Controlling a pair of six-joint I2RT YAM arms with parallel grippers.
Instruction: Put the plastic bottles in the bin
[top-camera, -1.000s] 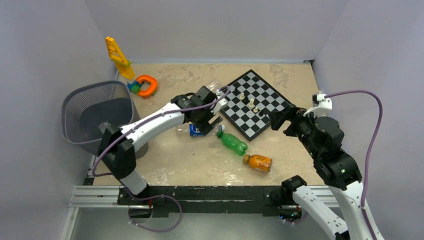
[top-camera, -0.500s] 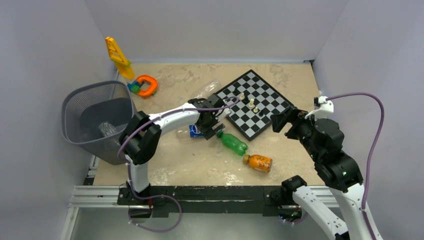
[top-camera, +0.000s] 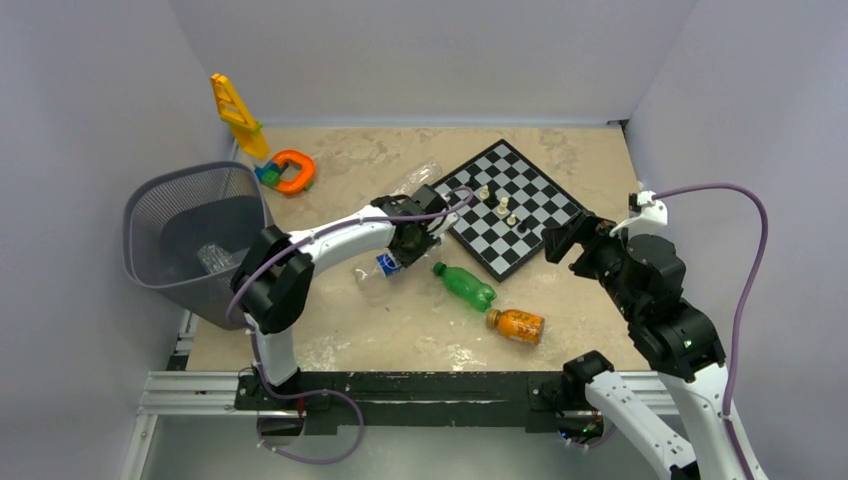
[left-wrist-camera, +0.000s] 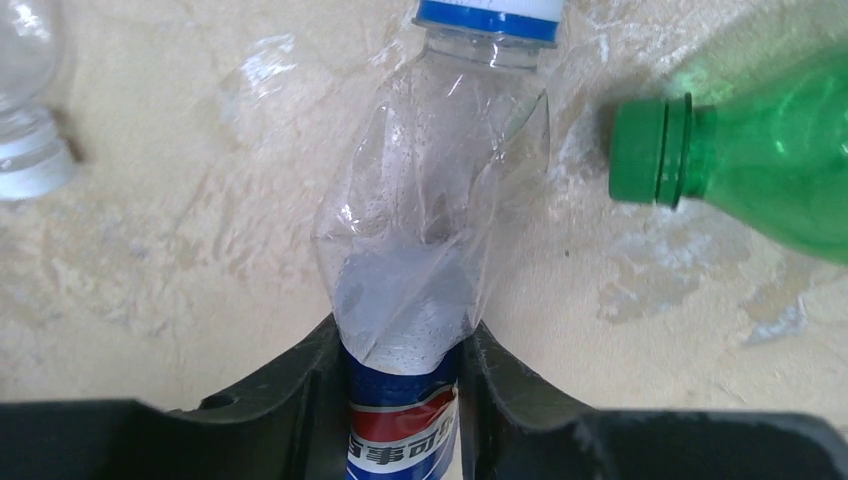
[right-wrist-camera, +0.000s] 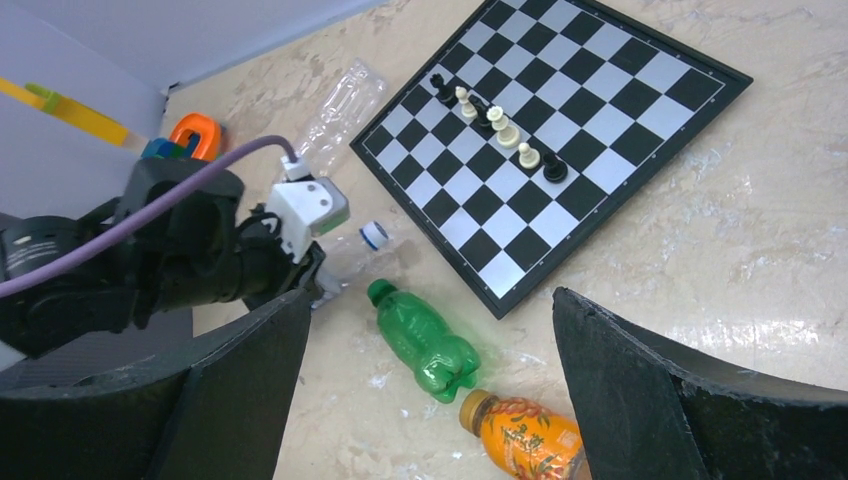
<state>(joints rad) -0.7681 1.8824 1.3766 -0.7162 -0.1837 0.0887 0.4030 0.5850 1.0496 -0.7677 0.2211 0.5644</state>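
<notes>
Pepsi bottle (left-wrist-camera: 428, 210), crushed, lying on bench (left-wrist-camera: 150, 260).
Left claw (left-wrist-camera: 400, 400) clamped on its label end; right claw (right-wrist-camera: 430, 375) wide.

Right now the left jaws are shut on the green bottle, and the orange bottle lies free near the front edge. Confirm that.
Wrong bottle: the left wrist view shows the left jaws shut on the Pepsi-labelled bottle; the green bottle lies free beside it. The orange bottle does lie free near the front edge.
</notes>
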